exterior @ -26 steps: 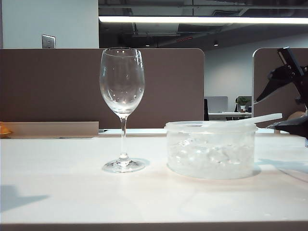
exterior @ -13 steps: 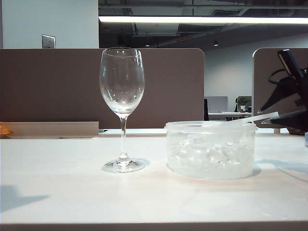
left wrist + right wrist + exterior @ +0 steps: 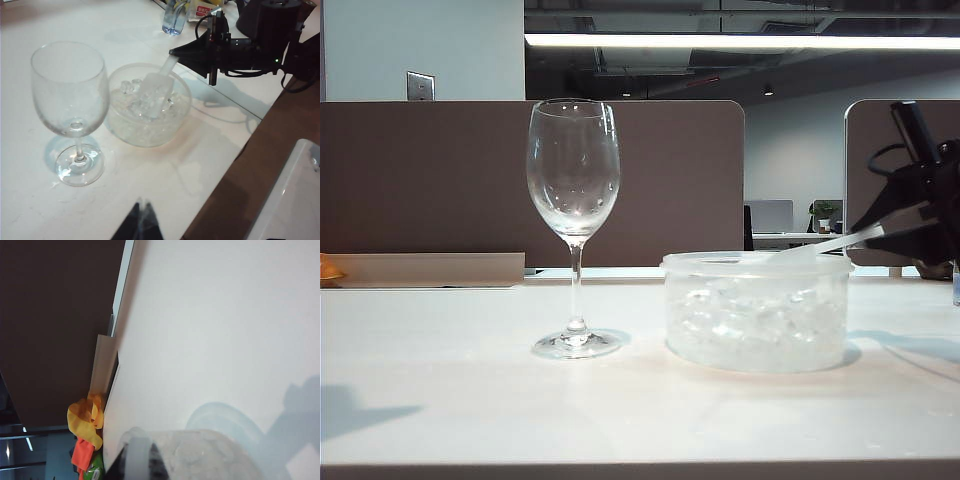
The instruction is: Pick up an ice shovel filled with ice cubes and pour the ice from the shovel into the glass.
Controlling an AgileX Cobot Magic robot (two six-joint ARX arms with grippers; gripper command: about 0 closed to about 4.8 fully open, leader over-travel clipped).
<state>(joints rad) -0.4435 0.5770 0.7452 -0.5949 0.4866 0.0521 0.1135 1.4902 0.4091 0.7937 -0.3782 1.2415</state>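
While I watch the feeds from my station, this is how things stand:

Right pincer: at the far right of the exterior view, above the tub's rim and level with the handle end; in the left wrist view I see its two dark tips pinching the thin handle of the ice shovel.

Ice shovel: translucent white, its head lying down in the tub on top of the ice, its handle slanting up and out over the rim toward the right pincer.

Ice cubes: clear whitish chunks heaped in the tub, some under and around the shovel's head.

Tub: round, translucent, standing on the worktop just to the right of the glass in the exterior view, apart from it.

Glass: upright on its round foot, bowl holding no ice that I can see.

Worktop: white, carrying glass and tub.

Left pincer: only dark tips show at the edge of its own wrist view, above the worktop near the glass's foot, touching nothing; I cannot tell from this whether it is spread or pressed together.

Background: a small clear bottle stands on the worktop beyond the tub.
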